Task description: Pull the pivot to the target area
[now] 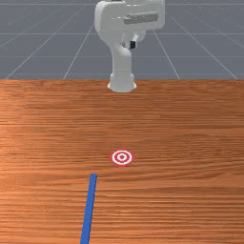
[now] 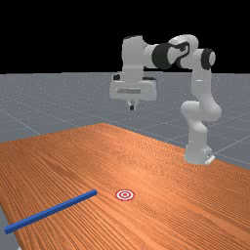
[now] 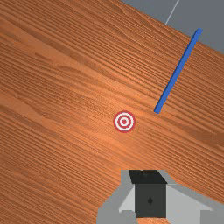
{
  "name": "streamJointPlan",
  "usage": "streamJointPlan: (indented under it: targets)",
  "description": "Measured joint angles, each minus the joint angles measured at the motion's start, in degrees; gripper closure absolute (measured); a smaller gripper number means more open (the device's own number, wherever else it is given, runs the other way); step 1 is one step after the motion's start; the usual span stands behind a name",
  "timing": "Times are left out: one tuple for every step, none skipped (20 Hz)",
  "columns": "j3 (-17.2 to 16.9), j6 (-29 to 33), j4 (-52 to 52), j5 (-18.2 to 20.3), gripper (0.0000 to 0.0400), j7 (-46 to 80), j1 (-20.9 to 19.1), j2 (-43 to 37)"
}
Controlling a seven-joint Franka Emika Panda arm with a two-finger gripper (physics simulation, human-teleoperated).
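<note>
High above the table, my gripper (image 2: 132,107) hangs with its fingertips together and nothing between them; in the wrist view the gripper (image 3: 148,177) is likewise shut. The long blue bar, the pivot (image 1: 89,208), lies left of the target in the front view, running toward the picture's bottom. The bar (image 2: 51,211) is left of the target in the far view too. One end of the bar (image 3: 178,71) is near the target, and the other reaches past the table edge. A red-and-white ringed target (image 1: 122,157) is flat on the wood, apart from the bar (image 3: 124,121).
The orange-brown table (image 2: 102,151) spreads beneath the raised hand. Its edge (image 3: 175,29) runs under the bar's outer end. The arm's base (image 1: 122,83) stands at the table's back in the front view.
</note>
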Motion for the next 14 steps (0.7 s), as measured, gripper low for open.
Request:
streamJointPlan:
  targets:
    - [-0.19, 1.22, -1.05, 0.18, 0.0400, 2.14, -0.30, -0.20]
    - [-0.31, 1.78, -1.64, 0.10, 0.0400, 4.43, -0.33, -0.10]
    - [-0.43, 2.48, -2.29, 0.13, 0.0400, 6.65, -0.27, -0.08]
    - [-0.12, 2.39, -2.34, 0.30, 0.0400, -8.38, -0.95, 0.05]
    - [0.35, -6.22, 6.09, 0.34, 0.0400, -22.04, -1.62, 4.96]
    - [0.30, 8.24, -4.30, 0.26, 0.0400, -22.15, -1.78, -0.42]
    - [0.17, 0.30, 2.35, -6.66, 0.0400, -18.57, -0.58, 3.44]
    - [0.29, 22.18, -10.75, -0.59, 0.0400, -21.58, -1.77, -2.15]
    - [0.27, 19.26, -10.07, -0.43, 0.0400, -21.72, -1.72, -1.01]
    - [0.27, 19.98, -11.06, -0.40, 0.0400, -21.75, -1.69, -0.07]
    - [-0.04, 13.61, -7.49, -0.52, 0.0400, -16.55, -1.27, 3.24]
    - [-0.09, 16.52, -9.43, -0.54, 0.0400, -16.57, -1.23, 4.17]
    - [0.25, 11.43, -5.77, -0.31, 0.0400, -21.12, -1.54, 7.71]
    - [0.25, 12.73, -6.72, -0.31, 0.0400, -21.12, -1.54, 8.35]
